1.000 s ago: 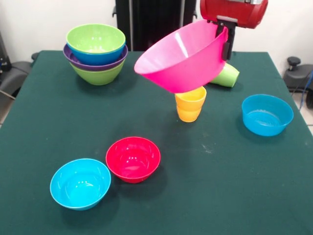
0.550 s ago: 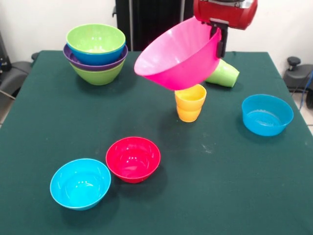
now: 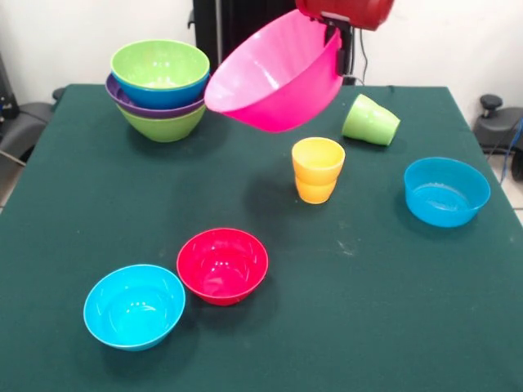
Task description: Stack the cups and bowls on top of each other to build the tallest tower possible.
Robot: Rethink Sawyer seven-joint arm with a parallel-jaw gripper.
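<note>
While the gripper (image 3: pixel 337 37) is closed on the right rim of the pink bowl (image 3: pixel 274 77), this very big bowl hangs tilted in the air above the table (image 3: pixel 73 196), its opening turned toward the camera and to the picture's left. The red arm (image 3: pixel 347 10) enters from the top edge, and only its lower part is seen. The bowl touches nothing on the table.

At the picture's left, at the far side of the table, stands the tower (image 3: pixel 160 88): a lime green bowl at the base, a purple bowl in it, then a blue one, and a second lime green bowl on top. The lower edge of the pink bowl is just beside the tower, to its right, but it is not over it.

Near the middle stands the yellow-orange cup (image 3: pixel 318 169), upright with the opening up, in front of the pink bowl. Behind it and to the right lies the light green cup (image 3: pixel 370 120) on its side. Farther to the right, a blue bowl (image 3: pixel 446 191) stands alone, well apart from the others. At the near side, the red bowl (image 3: pixel 222 265) and the cyan bowl (image 3: pixel 134 306) stand side by side, and their rims seem to touch.
</note>
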